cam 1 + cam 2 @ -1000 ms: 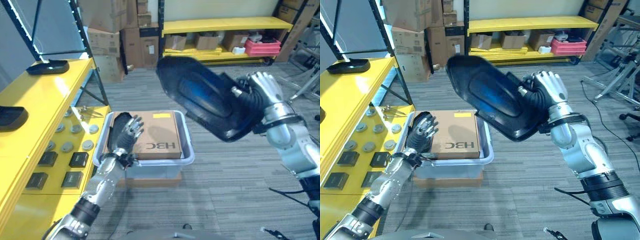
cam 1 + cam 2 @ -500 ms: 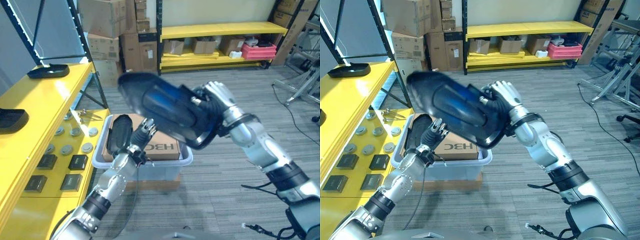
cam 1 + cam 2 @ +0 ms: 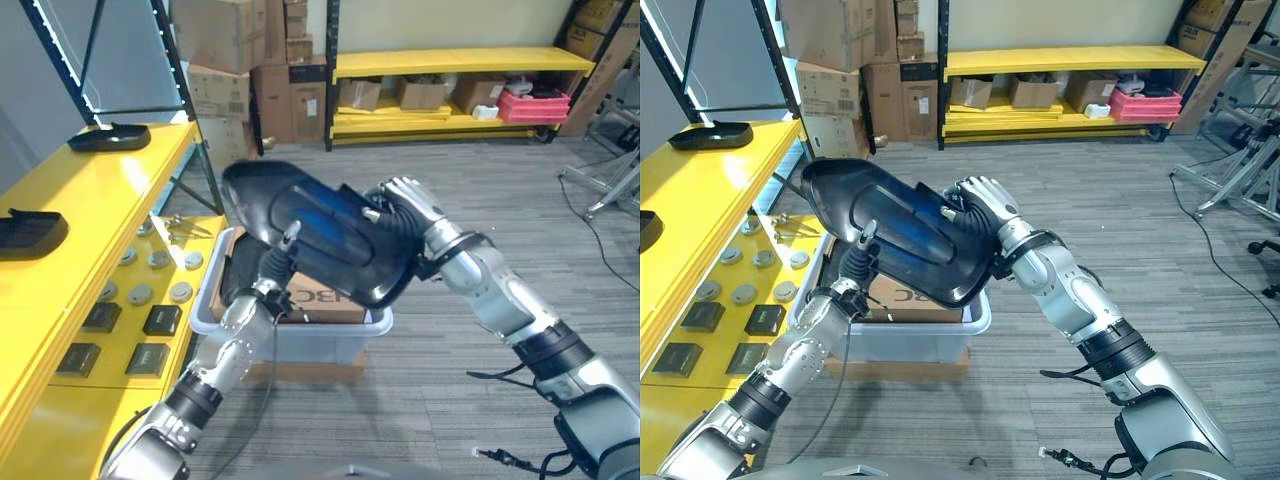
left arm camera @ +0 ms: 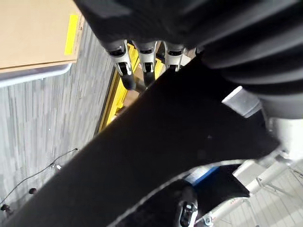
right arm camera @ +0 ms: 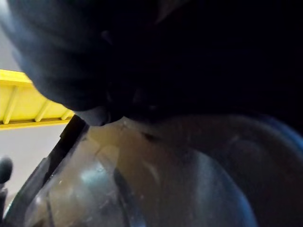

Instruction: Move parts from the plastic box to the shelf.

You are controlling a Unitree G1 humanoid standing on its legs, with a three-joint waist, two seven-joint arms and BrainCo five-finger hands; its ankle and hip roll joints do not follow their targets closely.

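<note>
1. Up close, the right robot hand (image 3: 978, 200) grips one end of a big black part (image 3: 902, 232), fingers curled over its edge; the palm side is hidden behind the part.
2. The left robot hand (image 3: 272, 272) reaches up from below, straight fingers (image 4: 124, 65) against the part's underside, not curled round it; its thumb is hard to make out.
3. The part hangs in the air above the plastic box (image 3: 372, 325). Its long axis runs from the right hand toward the yellow shelf (image 3: 95, 200), the free end pointing at the shelf, the glossy hollow face turned up.
4. The right wrist view gives dark blurred surface, nothing certain.
5. The box holds a cardboard carton (image 3: 902, 296), mostly covered by the part; its print is cut off.
6. Two smaller black parts (image 3: 108, 136) lie on the shelf top, well apart, one cut by the frame edge. Round grey discs (image 3: 140, 293) and black square pieces (image 3: 160, 319) sit on the lower level.
</note>
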